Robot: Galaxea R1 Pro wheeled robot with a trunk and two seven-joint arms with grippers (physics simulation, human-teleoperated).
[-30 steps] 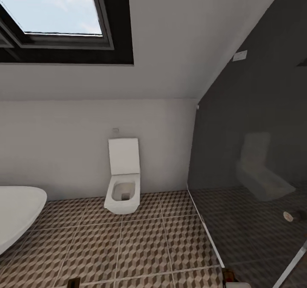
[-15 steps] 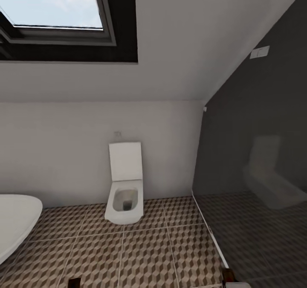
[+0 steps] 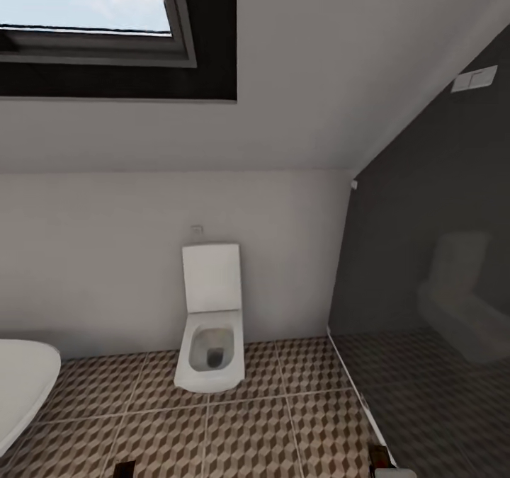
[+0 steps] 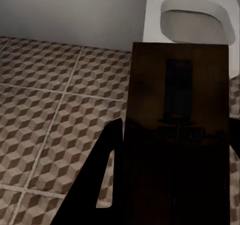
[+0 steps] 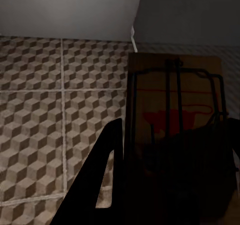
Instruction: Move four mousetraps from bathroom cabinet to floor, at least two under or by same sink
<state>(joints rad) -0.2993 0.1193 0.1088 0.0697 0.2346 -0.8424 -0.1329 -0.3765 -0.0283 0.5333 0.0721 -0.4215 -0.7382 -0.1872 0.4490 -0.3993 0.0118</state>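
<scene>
My left gripper point(image 4: 172, 152) is shut on a brown wooden mousetrap point(image 4: 177, 85), which stands up between its dark fingers point(image 4: 102, 180) over the cube-patterned bathroom floor point(image 4: 55, 110). In the right wrist view my right gripper point(image 5: 172, 155) is shut on a second mousetrap point(image 5: 175, 110), a board with a red print and dark wire parts. In the head view the tips of both boards peek over the bottom edge: the left mousetrap point(image 3: 124, 469) and the right mousetrap point(image 3: 381, 458). The cabinet and the bathroom sink are out of view.
A white toilet point(image 3: 211, 336) with its lid up stands against the white wall straight ahead. A rounded white tub point(image 3: 21, 386) juts in at the lower left. A dark glass wall point(image 3: 432, 265) closes the right side. A skylight point(image 3: 85, 10) sits in the sloped ceiling.
The whole head picture has shifted: the toilet and tub sit lower, the toilet slightly further right and the tub further left, so the camera has moved. Both boards stay at the bottom edge.
</scene>
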